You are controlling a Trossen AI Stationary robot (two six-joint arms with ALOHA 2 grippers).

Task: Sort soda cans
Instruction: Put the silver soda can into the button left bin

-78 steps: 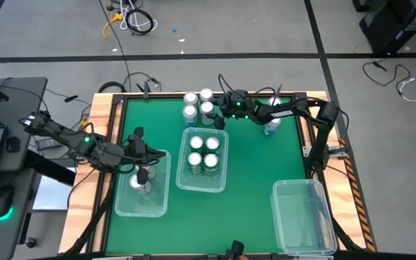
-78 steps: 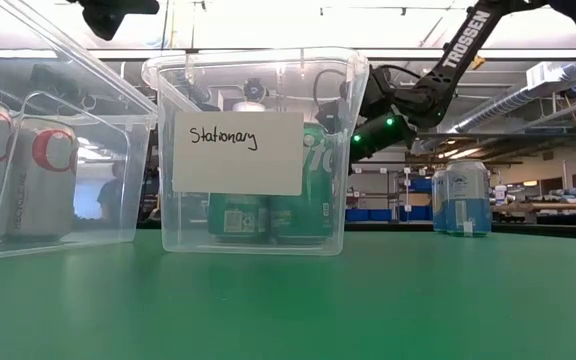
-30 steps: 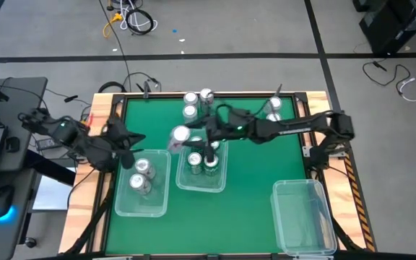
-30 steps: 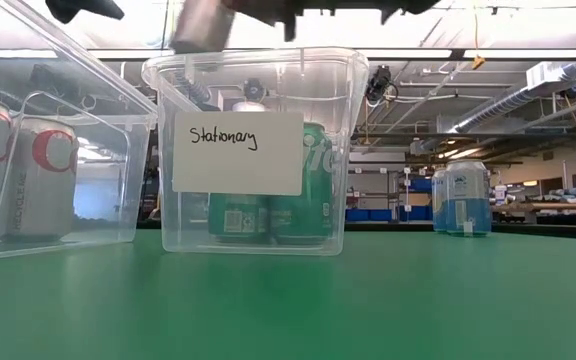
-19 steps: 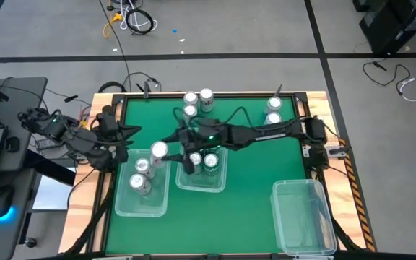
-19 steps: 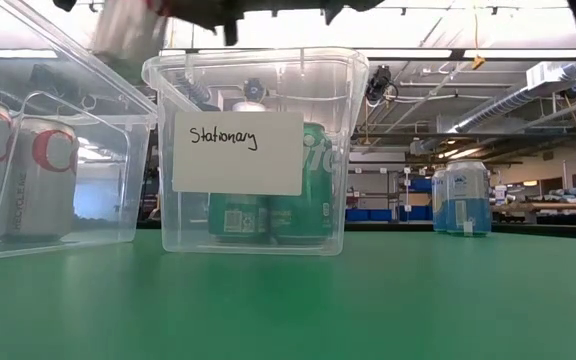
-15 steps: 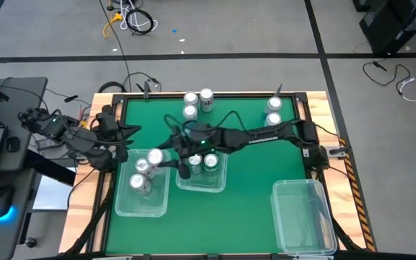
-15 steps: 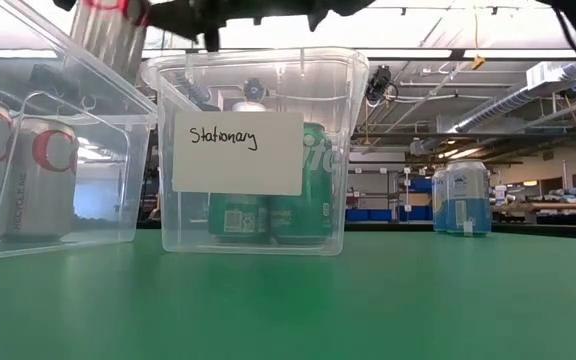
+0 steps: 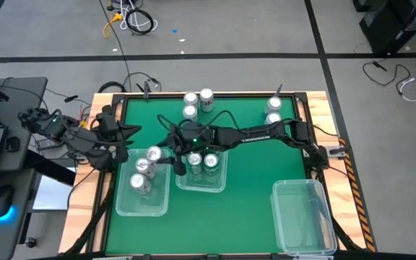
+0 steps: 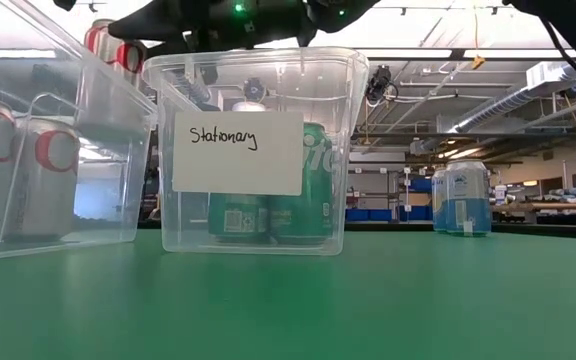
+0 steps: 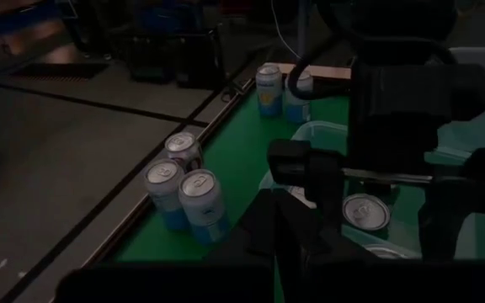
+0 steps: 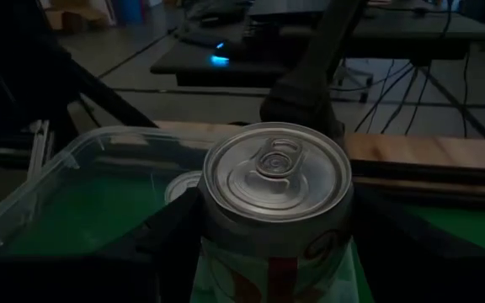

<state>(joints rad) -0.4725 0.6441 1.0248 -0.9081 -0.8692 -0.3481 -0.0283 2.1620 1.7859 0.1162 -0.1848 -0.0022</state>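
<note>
Aluminium soda cans (image 9: 196, 102) number twelve; right gripper (image 9: 163, 155) grasps one white can (image 9: 154, 154), tilted; left gripper (image 9: 123, 131) clenched.

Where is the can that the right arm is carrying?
High view: the carried can sits in the right pincer over the far end of the left bin, beside two cans already inside.

right tool (image 9: 163, 155) — carried white can (image 9: 154, 154) from table's far edge | now over left bin (image 9: 121, 206)
</note>
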